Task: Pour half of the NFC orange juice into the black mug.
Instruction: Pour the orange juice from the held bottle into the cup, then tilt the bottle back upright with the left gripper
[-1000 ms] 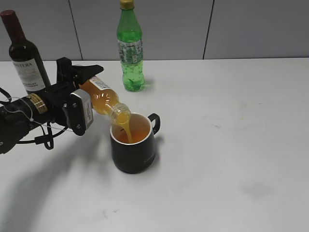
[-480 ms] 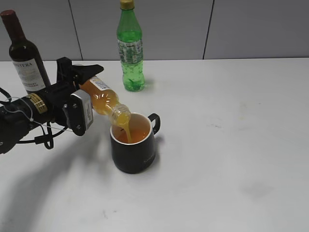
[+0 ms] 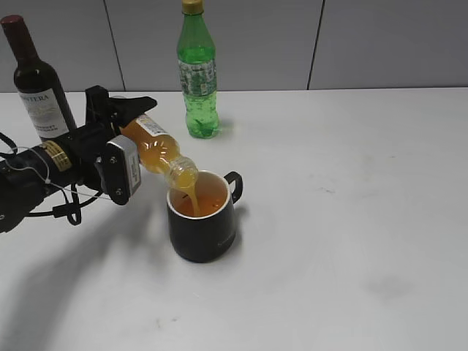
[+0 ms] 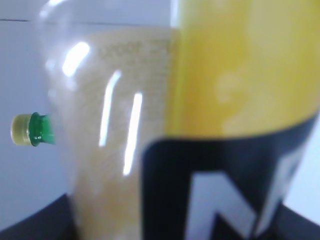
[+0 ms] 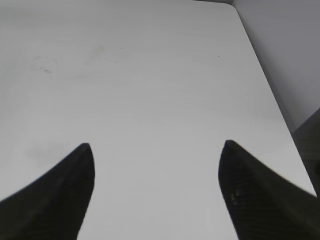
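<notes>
left end effector (image 3: 121,135) clamped on NFC orange juice (image 3: 155,150), tilt unchanged | stream still entering black mug (image 3: 202,217) | right end effector (image 5: 156,192) spread apart over surface (image 5: 150,75)

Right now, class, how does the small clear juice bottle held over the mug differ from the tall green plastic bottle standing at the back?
The small clear NFC juice bottle is tilted neck-down; the tall green plastic bottle stands upright. The juice bottle is open and pouring orange liquid into the squat black mug; the green bottle has its yellow cap on. The left tool grips the juice bottle; nothing touches the green bottle. Both are see-through plastic.
</notes>
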You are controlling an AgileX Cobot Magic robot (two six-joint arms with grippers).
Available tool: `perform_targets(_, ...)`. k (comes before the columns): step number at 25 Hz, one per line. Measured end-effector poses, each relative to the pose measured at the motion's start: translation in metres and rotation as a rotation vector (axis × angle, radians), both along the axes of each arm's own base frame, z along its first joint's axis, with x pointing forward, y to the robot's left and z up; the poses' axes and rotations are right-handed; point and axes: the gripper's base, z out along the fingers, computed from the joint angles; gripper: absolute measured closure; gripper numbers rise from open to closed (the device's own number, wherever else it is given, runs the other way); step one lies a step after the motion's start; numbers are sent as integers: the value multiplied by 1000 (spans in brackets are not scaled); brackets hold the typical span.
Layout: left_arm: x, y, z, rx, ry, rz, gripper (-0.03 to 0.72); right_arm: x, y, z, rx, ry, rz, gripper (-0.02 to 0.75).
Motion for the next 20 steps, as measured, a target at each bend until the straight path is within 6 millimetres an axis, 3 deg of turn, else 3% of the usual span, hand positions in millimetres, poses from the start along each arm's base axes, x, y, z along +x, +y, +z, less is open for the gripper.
perform_targets(20,0,0,1,8,-17,-2,215,0,0,0,0,0,0,150)
